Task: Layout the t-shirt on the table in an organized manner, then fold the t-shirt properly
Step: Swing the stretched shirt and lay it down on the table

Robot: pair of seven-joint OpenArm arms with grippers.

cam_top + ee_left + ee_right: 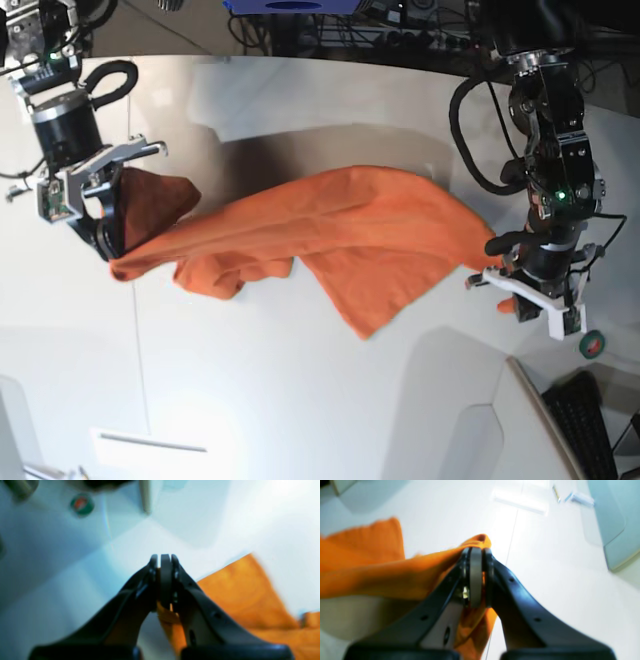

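Orange cloth filled the lower right of the left wrist view: the t-shirt [245,590], blurred, lay over the white table [75,580]. Left gripper [163,562] was pressed shut, a sliver of orange fabric pinched between its pads. A small green and red roll [82,504] sat far off toward the table's edge.

Right wrist view: right gripper [476,555] was likewise clamped on a bunched edge of the shirt [382,575], the cloth draped away from it and lifted off the table [557,567]. A thin dark seam [512,535] ran across the tabletop.

Base view: the shirt [340,235] was strung between both grippers across the table's [300,400] middle, one end at the right gripper [112,262] near that view's left edge, the other at the left gripper [505,290] near the right edge. Middle sagged, creased, partly doubled over.

Judgement: layout step in hand, folding not begun. Next move probably called for drawing the held ends apart and lowering the cloth flat, keeping both grips even so no part bunched.
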